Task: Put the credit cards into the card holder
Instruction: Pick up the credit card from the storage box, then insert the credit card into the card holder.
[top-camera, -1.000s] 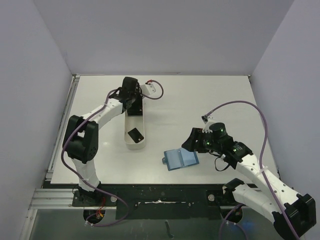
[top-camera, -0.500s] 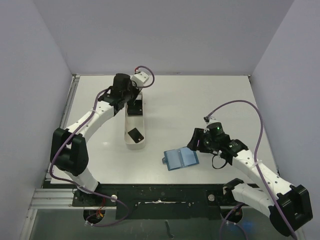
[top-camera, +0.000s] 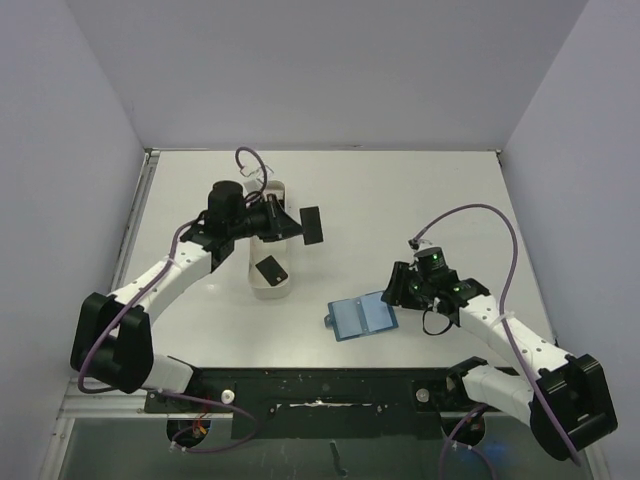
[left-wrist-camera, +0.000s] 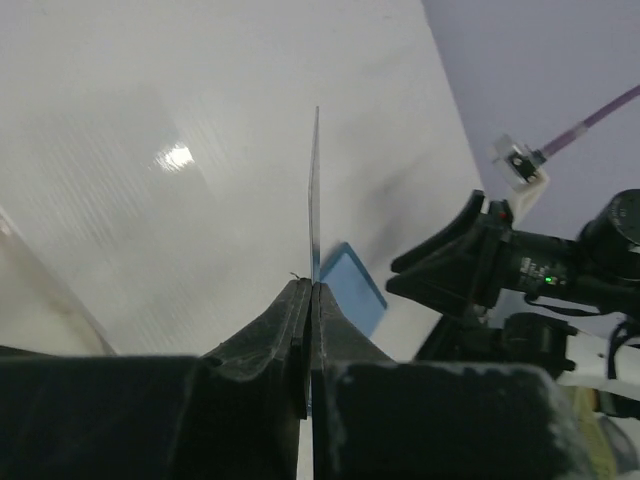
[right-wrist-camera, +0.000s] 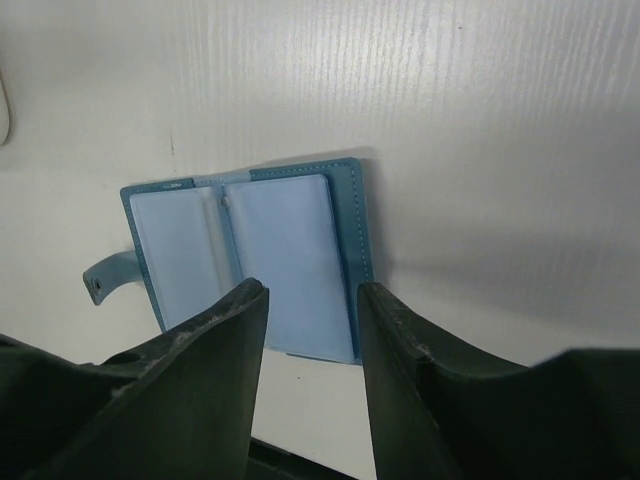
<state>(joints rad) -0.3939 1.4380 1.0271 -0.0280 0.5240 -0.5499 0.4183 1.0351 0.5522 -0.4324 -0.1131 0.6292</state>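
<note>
Top external: left end effector (top-camera: 299, 223) clenches card (top-camera: 312, 226); right end effector (top-camera: 394, 290) released beside holder (top-camera: 358, 318).

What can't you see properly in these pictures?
- Left wrist view: the card is edge-on in the left gripper, its face hidden.
- Top view: the left arm covers the far end of the white tray.
- Right wrist view: fingers of the right gripper cover the near edge of the card holder.
</note>
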